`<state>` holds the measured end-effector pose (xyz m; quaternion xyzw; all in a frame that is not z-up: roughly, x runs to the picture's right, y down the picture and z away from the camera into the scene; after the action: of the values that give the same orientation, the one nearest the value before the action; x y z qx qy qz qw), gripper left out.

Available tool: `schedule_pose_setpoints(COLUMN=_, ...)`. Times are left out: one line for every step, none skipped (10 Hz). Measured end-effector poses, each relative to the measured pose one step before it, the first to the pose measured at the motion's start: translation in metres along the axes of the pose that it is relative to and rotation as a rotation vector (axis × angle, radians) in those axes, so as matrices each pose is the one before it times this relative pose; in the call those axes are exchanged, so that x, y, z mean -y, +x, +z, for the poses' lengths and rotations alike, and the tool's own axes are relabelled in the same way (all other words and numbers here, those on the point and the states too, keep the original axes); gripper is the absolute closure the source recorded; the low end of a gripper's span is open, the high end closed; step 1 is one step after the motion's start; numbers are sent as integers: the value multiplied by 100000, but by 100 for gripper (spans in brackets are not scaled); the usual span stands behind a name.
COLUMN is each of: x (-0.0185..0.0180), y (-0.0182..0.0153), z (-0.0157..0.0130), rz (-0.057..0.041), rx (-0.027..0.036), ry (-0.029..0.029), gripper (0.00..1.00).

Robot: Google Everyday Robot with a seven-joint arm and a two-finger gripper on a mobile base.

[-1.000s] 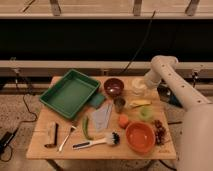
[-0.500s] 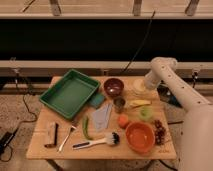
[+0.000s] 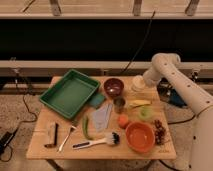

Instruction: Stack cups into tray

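Starting at the left, the green tray (image 3: 69, 94) lies toward the back left corner of the wooden table (image 3: 41, 131). It is a large rectangular plastic tray with a raised sloping rim, set at an angle to the table's edges. A small teal pad (image 3: 96, 100) lies just beside its right corner. Near the front edge is a brush (image 3: 97, 142).

Around the middle of the table, a maroon bowl (image 3: 114, 87) sits near the back edge. The dark grey tumbler (image 3: 119, 104) stands upright just in front of it, apart from the tray.

Further right, the cream-white cup (image 3: 138, 86) stands near the back edge, wide and round. The gripper (image 3: 139, 82) is raised above the table at this cup, at the end of the white arm (image 3: 175, 85), which reaches in from the right. Its fingers are slightly apart. Gripper and cup meet, but whether the cup is actually pinched cannot be told.

The pale green cup (image 3: 145, 113), the smaller one, stands toward the right edge in front of the gripper and apart from it. The orange bowl (image 3: 139, 136) sits near the front right corner. The tray is well apart from the gripper, across the table.
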<state>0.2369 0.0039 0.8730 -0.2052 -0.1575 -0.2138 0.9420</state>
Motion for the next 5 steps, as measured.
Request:
schedule_pose_setpoints(x=-13, y=-764, z=-1063, rz=-1687, rx=-346, ry=765, gripper=91)
schedule_pose_setpoints(x=-172, y=-656, z=-1101, rz=-1373, rx=-412, ry=644, gripper=91)
schedule_pose_setpoints(x=-101, y=-336, z=-530, rz=-821, rx=-176, ry=73, gripper=91)
schedule_pose_setpoints(x=-397, y=-621, z=-608, rz=-1572, rx=-268, ry=-38, gripper=91)
schedule_pose_setpoints(x=-470, y=-711, z=-729, rz=-1328, rx=-75, ry=109, gripper=91)
